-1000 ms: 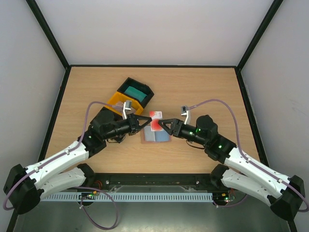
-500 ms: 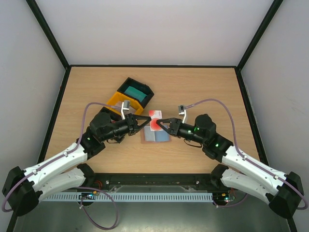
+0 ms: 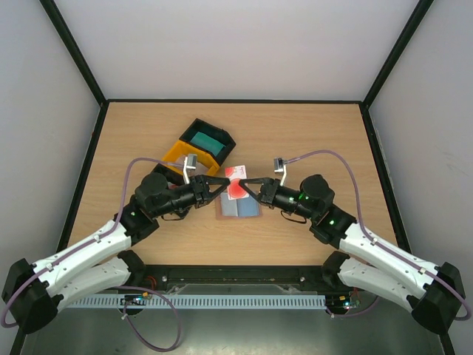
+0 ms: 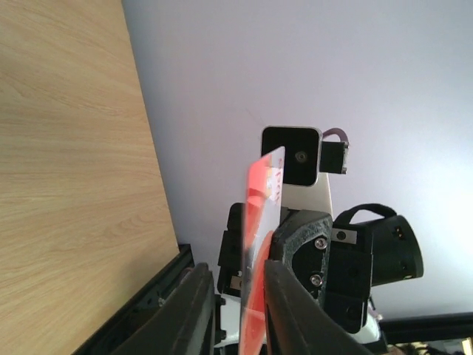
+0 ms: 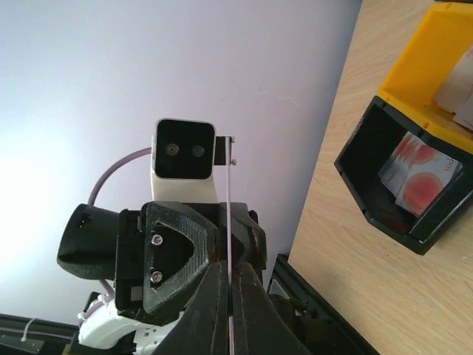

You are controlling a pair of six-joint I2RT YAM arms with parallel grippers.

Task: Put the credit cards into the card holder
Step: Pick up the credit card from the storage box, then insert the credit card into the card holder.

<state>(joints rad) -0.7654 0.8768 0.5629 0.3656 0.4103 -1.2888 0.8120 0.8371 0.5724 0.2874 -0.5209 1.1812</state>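
thin, glossy red-and-white card (image 3: 236,186) is held nearly flat above the flat brown card holder (image 3: 224,210) at mid-table. right gripper (image 3: 250,189) is pinched tight on the card's right edge. left gripper (image 3: 220,185) has its jaws slightly parted, the card lying loose between them. more cards lie in the boxy black tray (image 5: 369,159) at far left.

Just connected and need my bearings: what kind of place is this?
Probably a lab test booth, not a home or shop: a wooden table boxed in by plain white walls on a black frame.

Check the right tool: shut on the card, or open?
Shut on the red-and-white card: in the right wrist view the right tool's fingers meet around its thin edge.
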